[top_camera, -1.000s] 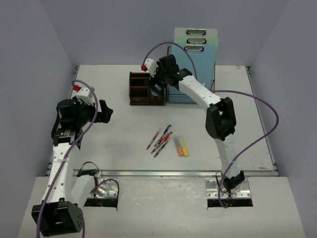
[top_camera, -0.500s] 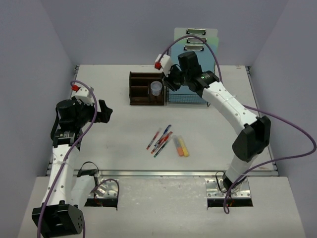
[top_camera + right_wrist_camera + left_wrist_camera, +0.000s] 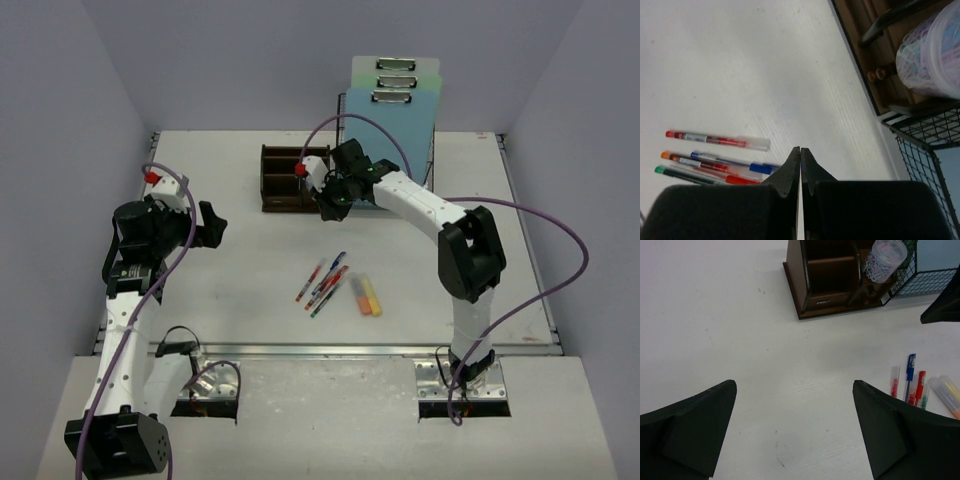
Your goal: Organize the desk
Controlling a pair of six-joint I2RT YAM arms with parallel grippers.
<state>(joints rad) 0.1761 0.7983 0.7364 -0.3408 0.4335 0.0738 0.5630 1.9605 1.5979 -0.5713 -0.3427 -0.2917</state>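
Note:
The white desk (image 3: 250, 290) holds several loose pens (image 3: 325, 282) and two highlighters (image 3: 367, 294) near its middle. My left gripper (image 3: 212, 225) is open and empty, hovering over bare desk at the left (image 3: 795, 385). My right gripper (image 3: 330, 208) is shut on nothing, just in front of the dark-brown wooden organizer (image 3: 283, 182). In the right wrist view its tips (image 3: 800, 150) hang above the desk, with the pens (image 3: 715, 160) to the left. A clear jar of paper clips (image 3: 932, 55) sits in the organizer (image 3: 830, 285).
A black wire-mesh rack (image 3: 425, 170) with clipboards (image 3: 395, 100) stands at the back right, next to the organizer. A metal rail (image 3: 330, 350) runs along the near edge. Grey walls enclose the desk on three sides.

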